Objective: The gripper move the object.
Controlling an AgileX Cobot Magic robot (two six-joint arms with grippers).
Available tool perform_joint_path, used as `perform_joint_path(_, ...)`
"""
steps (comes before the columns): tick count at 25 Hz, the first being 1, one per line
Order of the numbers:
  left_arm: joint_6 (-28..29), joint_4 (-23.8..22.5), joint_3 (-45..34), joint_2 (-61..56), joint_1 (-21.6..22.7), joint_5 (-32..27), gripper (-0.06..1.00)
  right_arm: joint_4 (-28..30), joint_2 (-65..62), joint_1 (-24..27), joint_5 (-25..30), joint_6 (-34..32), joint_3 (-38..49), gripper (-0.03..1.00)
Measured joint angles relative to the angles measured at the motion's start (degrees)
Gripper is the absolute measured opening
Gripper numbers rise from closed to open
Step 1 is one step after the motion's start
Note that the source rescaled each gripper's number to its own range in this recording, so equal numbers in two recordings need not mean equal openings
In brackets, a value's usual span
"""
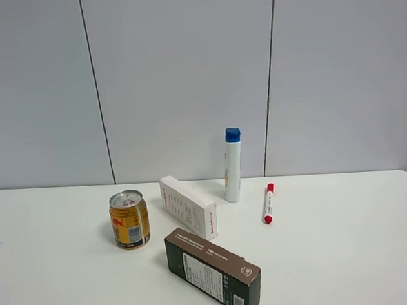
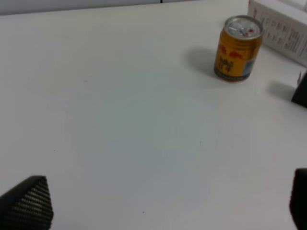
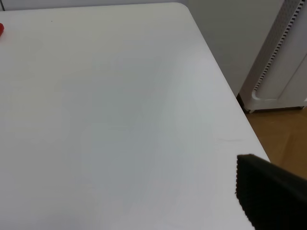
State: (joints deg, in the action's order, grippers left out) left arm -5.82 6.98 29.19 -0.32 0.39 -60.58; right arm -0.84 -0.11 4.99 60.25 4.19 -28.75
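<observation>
The gold-yellow can (image 1: pixel 129 219) stands upright on the white table (image 1: pixel 348 254), left of the middle. It also shows in the left wrist view (image 2: pixel 237 48), with its silver top and red bull logo. My left gripper (image 2: pixel 160 206) is open and empty, well short of the can, with only its black fingertips (image 2: pixel 29 201) showing at the frame's lower corners. Of my right gripper only one black finger (image 3: pixel 271 199) shows, over bare table near the right edge, with nothing beside it. Neither arm shows in the exterior high view.
A white box (image 1: pixel 187 207) lies just right of the can, and a dark brown box (image 1: pixel 212 271) lies in front of it. A tall white bottle with a blue cap (image 1: pixel 232 164) and a red marker (image 1: pixel 268 204) stand further right. The table's right edge (image 3: pixel 230 91) drops to the floor.
</observation>
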Motion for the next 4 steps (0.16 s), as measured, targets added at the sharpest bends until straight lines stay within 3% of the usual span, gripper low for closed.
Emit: perform_joint_path(4, 0.0, 0.0, 0.0, 0.0, 0.0, 0.0, 1.0, 0.0, 0.0, 0.0, 0.0, 0.0, 0.0, 1.0)
